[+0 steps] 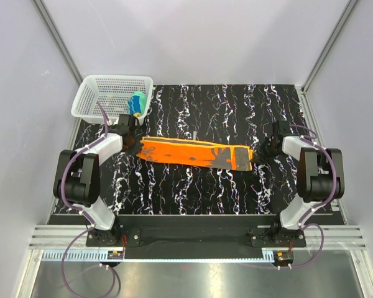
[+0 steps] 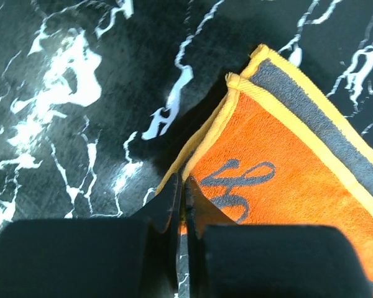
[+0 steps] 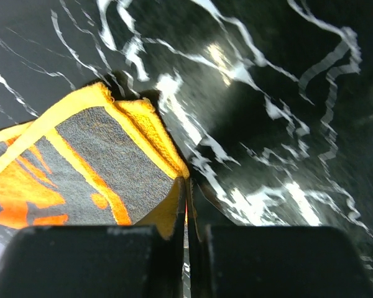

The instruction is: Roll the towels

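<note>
- Far left: the white mesh basket (image 1: 90, 102) is sitting at the back corner of the surface (image 1: 193, 186). The blue towel (image 1: 137, 103) is lying inside it against the right wall, bunched into a compact bundle with teal showing. It looks already rolled, though you cannot confirm that from this far off.
- Your left pincer (image 2: 183, 189) is pressing together on the yellow hem at the left end of the orange towel (image 1: 193, 153). The corner beside it is casting a shadow, so it is probably riding just off the surface.
- Middle: the orange towel is lying as a long folded strip, stretching between your two arms. No turn of a roll is showing in it yet.
- Your right pincer (image 3: 188, 189) is pinching the hem at the strip's right corner, with the fingers together on the cloth.
- Progress, as a judgement: one towel is seemingly done and stowed. The second is folded and being held at both ends. The rolling itself, and probably putting it with the first, are remaining.
</note>
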Robot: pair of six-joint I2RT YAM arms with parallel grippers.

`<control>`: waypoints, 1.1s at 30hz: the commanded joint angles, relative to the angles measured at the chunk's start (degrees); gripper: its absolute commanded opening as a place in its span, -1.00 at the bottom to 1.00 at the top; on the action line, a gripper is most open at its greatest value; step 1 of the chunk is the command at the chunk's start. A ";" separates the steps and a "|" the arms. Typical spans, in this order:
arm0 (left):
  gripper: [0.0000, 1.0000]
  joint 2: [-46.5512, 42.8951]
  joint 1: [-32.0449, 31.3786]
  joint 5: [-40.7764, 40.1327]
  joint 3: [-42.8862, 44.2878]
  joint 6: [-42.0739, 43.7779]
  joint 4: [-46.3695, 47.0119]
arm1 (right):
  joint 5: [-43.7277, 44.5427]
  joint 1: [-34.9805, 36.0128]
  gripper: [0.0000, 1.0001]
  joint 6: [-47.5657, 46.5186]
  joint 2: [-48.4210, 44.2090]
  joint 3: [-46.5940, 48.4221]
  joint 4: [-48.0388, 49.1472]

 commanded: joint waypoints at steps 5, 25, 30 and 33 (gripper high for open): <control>0.03 1.15 -0.06 -1.23 3.67 5.65 2.94 | 5.05 0.06 -0.30 -0.69 -6.73 -3.44 -3.28; 0.24 -14.66 -6.46 -3.34 1.74 6.44 -2.69 | 0.83 0.32 0.05 1.16 -3.40 -5.02 2.96; 0.20 -14.14 -17.18 -0.46 0.52 7.58 5.45 | -0.40 0.41 -0.47 0.36 -4.02 -6.69 3.93; 0.18 -11.86 -24.12 1.57 1.38 7.67 9.77 | -1.36 0.50 -0.74 0.19 -5.33 -7.75 3.67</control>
